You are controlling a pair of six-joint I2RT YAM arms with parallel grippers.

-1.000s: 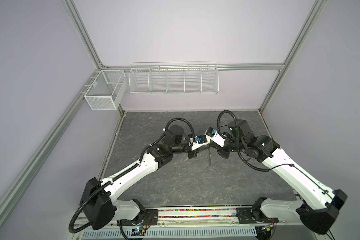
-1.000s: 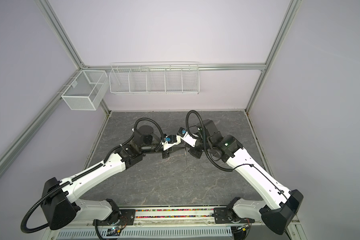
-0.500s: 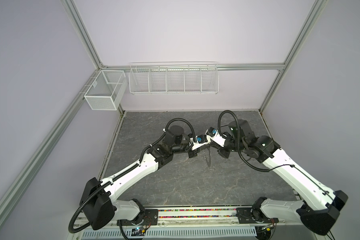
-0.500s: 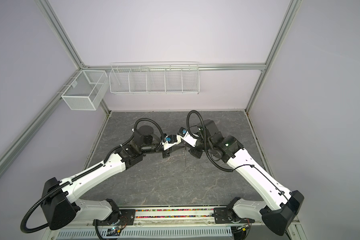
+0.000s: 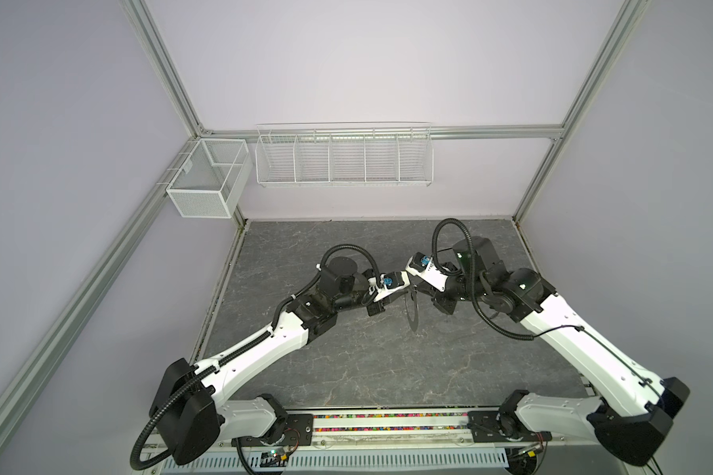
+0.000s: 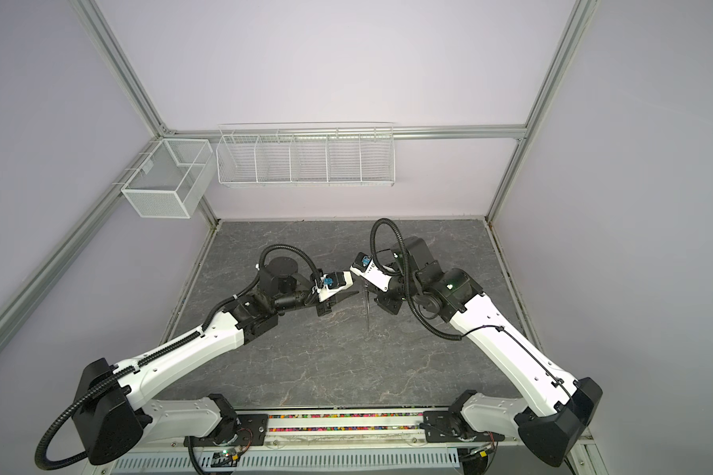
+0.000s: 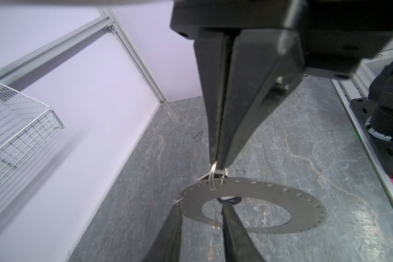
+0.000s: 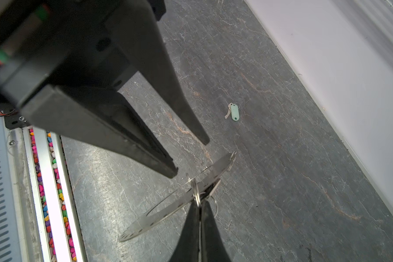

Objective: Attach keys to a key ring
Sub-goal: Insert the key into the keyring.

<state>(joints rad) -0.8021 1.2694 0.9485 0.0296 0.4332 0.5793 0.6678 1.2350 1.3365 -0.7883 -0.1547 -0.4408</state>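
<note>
- Right gripper (image 7: pixel 219 162): black tapered fingers pressed together, pinching a small silvery wire loop (image 7: pixel 213 175).
- Key ring, a flat grey metal disc (image 7: pixel 304 199) with a wide central hole and tiny holes round its rim: hangs from that loop directly below the right gripper. It is nearly edge-on in both top views (image 5: pixel 411 314) (image 6: pixel 368 310). Its lower edge does not touch the table.
- Left gripper (image 7: pixel 201 204): jaws apart, not clamped. Both fingertips are just short of the disc, neither inside the central hole.
- Small silvery key with a pale green oblong plastic tag (image 8: pixel 234 113): lies flat, well beyond the right gripper's tips.
- Dark grey veined tabletop (image 8: pixel 293 181): beneath both grippers.
- White wire baskets (image 5: pixel 342 158): on the wall, far beyond both grippers.
</note>
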